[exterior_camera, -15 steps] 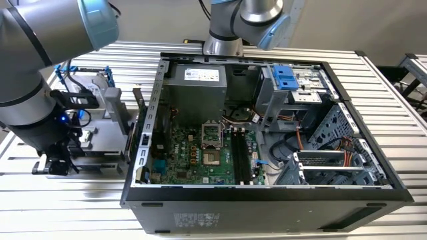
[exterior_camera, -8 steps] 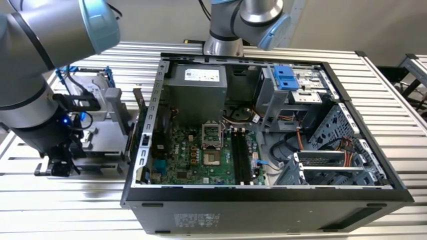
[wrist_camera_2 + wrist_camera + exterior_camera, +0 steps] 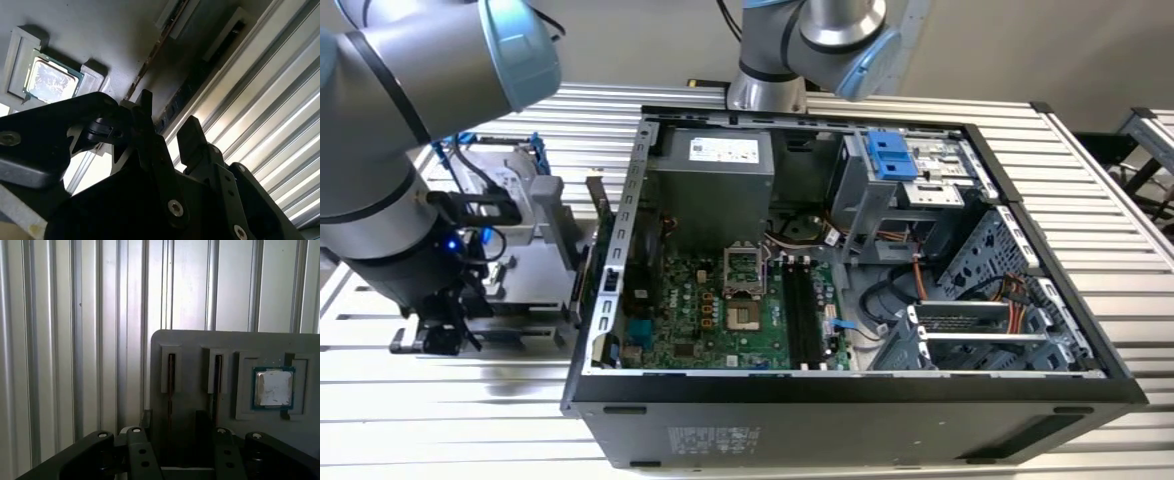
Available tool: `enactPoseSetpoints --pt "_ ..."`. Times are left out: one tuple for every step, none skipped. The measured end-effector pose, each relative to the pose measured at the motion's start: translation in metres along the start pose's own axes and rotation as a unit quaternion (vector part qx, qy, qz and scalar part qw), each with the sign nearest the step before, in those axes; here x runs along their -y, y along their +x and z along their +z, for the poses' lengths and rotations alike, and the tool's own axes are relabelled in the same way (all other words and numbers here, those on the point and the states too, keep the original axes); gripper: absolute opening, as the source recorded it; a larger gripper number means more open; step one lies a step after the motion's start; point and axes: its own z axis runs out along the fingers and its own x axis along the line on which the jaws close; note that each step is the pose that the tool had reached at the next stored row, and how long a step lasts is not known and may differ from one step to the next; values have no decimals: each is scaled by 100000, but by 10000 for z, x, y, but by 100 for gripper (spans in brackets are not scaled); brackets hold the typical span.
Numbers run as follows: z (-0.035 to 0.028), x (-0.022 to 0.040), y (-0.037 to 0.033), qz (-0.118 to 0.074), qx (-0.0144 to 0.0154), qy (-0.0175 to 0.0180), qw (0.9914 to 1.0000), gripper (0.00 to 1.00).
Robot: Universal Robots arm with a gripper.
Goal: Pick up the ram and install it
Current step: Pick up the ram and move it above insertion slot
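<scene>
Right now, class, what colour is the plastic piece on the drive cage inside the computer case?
Blue. The plastic piece shows best in the exterior view.

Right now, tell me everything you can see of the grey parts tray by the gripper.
The grey tray is a flat, matte, plastic-looking slab lying on the ribbed metal table. Two raised slots each hold a thin ram stick on edge; a square recess holds the silver processor chip. The open gripper faces the slots.
</scene>
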Motion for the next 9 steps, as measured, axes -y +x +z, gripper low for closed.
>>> enactPoseSetpoints --pt "2 0 0 385 3 12 99999 100" --pt "4 -1 0 804 4 17 99997 100" --pt "4 -1 0 978 3 20 99995 100" --pt "4 -1 0 987 1 21 99995 100" --pt "4 -1 0 997 4 23 99995 100" --pt "5 -1 0 1000 6 25 99995 100" --pt "5 -1 0 998 -1 28 99995 100" --pt "5 -1 0 1001 -25 28 99995 100" --pt "5 -1 0 999 -52 30 99995 100"
